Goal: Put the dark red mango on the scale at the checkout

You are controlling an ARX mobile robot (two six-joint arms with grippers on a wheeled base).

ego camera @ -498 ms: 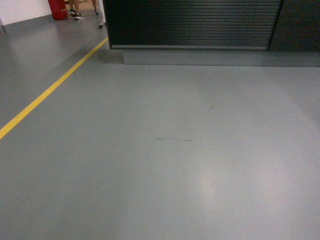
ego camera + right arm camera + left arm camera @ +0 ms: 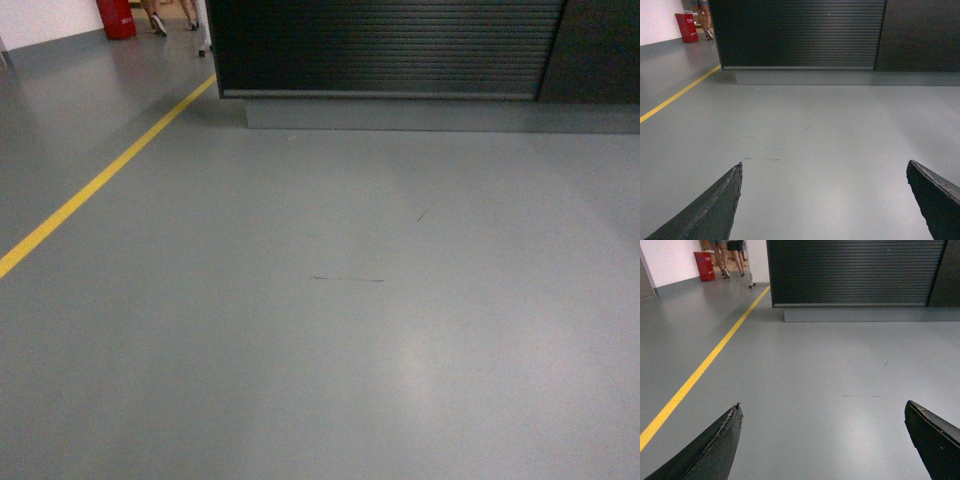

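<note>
The checkout point(image 2: 390, 50) is a dark counter with a horizontally ribbed front on a grey base, standing across the far side of the grey floor; it also fills the top of the left wrist view point(image 2: 855, 272) and the right wrist view point(image 2: 800, 32). The dark red mango and the scale are out of view. My left gripper point(image 2: 822, 407) is open, its two black fingers wide apart over bare floor with nothing between them. My right gripper point(image 2: 825, 165) is open too, and equally empty. Neither gripper shows in the head view.
A yellow floor line point(image 2: 100, 180) runs diagonally from the lower left toward the counter's left corner. Past that corner stand a red bin point(image 2: 117, 17) and people's legs point(image 2: 727, 260). Grey floor lies between me and the counter.
The legs at the top left have shifted slightly. The counter and the floor line look the same.
</note>
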